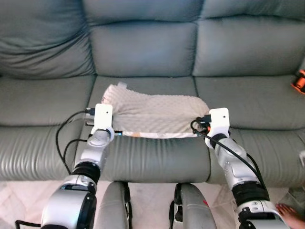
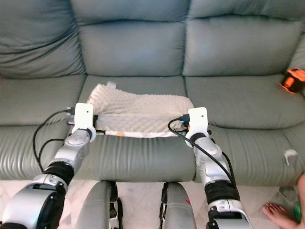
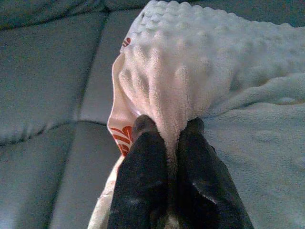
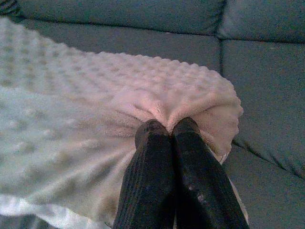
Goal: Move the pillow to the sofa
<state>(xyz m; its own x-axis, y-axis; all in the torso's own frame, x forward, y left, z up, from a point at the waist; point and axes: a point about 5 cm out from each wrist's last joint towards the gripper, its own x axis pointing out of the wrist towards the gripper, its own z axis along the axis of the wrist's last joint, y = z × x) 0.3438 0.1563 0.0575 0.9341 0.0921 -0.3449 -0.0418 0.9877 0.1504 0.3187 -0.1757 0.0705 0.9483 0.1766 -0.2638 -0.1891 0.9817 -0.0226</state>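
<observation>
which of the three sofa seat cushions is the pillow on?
The middle seat cushion of the grey leather sofa carries the beige dimpled pillow. Left gripper and right gripper each pinch a near corner. The two outer cushions have no pillow.

Head cams look down at sofa (image 1: 143,52); 2 wrist cams close-up (pillow (image 3: 200,71) shared).

At the far right of my head cameras, an orange and black object (image 2: 292,80) rests on the right seat cushion, up against the armrest; I cannot tell what it is. Lower on that side, a small white scrap (image 2: 289,154) sits at the front edge of the cushion. A person's bare foot (image 2: 281,214) stands on the pale tiled floor (image 1: 152,188) at the bottom right corner, with something green (image 2: 297,211) just beside it, too cropped for me to identify.
</observation>
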